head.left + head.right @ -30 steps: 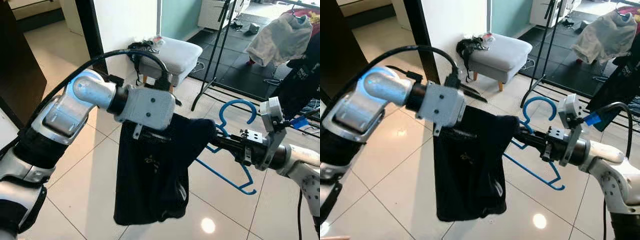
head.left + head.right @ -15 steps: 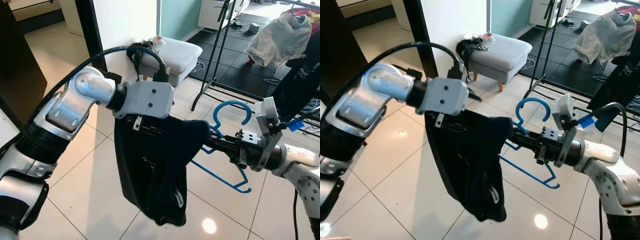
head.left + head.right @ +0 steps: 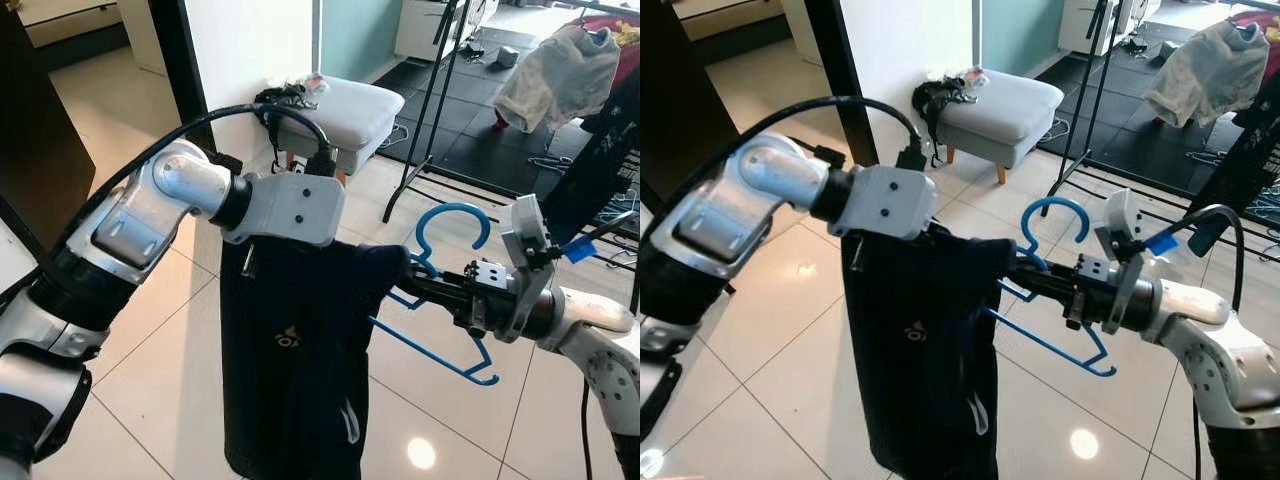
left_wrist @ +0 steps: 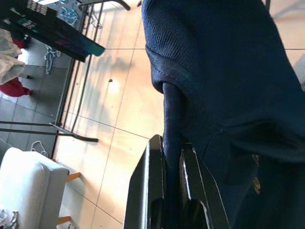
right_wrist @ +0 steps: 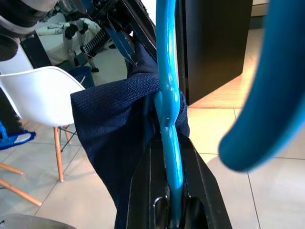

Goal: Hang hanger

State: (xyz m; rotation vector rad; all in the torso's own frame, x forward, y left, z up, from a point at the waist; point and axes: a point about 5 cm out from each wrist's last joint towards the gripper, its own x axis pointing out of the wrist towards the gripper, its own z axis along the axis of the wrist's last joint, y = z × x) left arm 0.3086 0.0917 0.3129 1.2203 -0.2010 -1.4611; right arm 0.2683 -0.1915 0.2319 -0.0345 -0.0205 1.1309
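A dark navy garment hangs straight down in front of me over the tiled floor. My left gripper is shut on a fold at its top edge. A blue plastic hanger is held by my right gripper, which is shut on the hanger's neck. The hook points up, and one hanger arm slants down to the right. The hanger's near end is tucked into the top of the garment, where the cloth hides it.
A black clothes rack stands behind to the right, with a pale garment and dark clothes on it. A light ottoman sits by a dark door frame. A white chair is behind me.
The garment swung out to the right and bunched up half a second ago; it now hangs straight and long. The right gripper and hanger have edged left, toward the garment.
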